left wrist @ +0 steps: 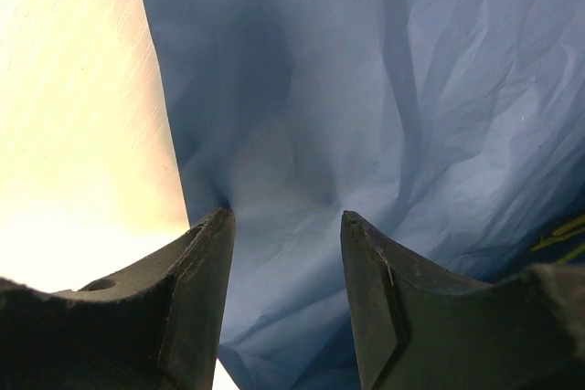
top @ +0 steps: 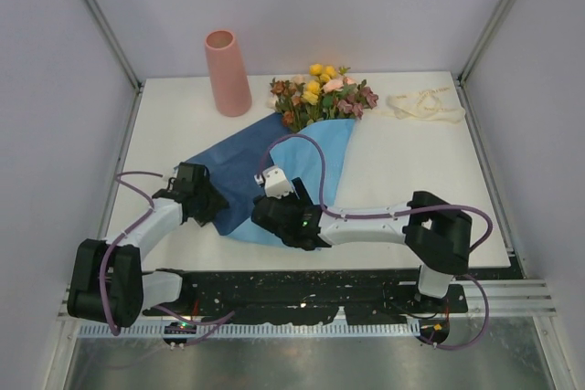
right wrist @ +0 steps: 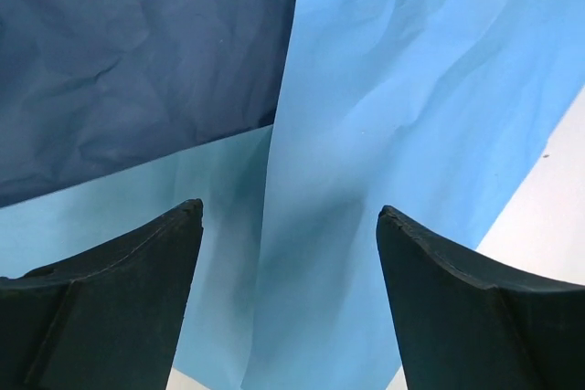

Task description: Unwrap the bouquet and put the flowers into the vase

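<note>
**Left jaws.** Two black, matte, wedge-shaped fingers [left wrist: 196,299], released and gripping nothing. They stand at the edge of the blue paper [left wrist: 366,89], which is thin and finely creased. The paper puckers at one tip, where the sheet meets the pale, faintly grained desk [left wrist: 73,89].

**Right jaws.** Same black wedges [right wrist: 457,289], spread wide and released. They are over the paper where a dark navy face [right wrist: 137,43] overlaps a light blue face [right wrist: 393,89]. Both faces are crinkled. Bare white desk shows at the right edge of the frame.

**Blue paper.** In the top view it is an opened, roughly fan-shaped sheet [top: 239,171] at the centre of the desk. It is dark at left and pale at right. The left jaws are at its lower-left corner and the right jaws at its lower point.

**Flowers.** Artificial blooms [top: 322,89] in yellow, peach, mauve and rust. They form a loose cluster lying at the sheet's upper edge, upper centre of the frame.

**Vase.** A salmon-pink, matte, slightly tapered cylinder [top: 228,72]. It stands upright at upper left, near the flowers but apart from them.

**Ribbon.** A cream strip [top: 422,105] in a loose, tangled heap on the desk at upper right, apart from the paper.
</note>
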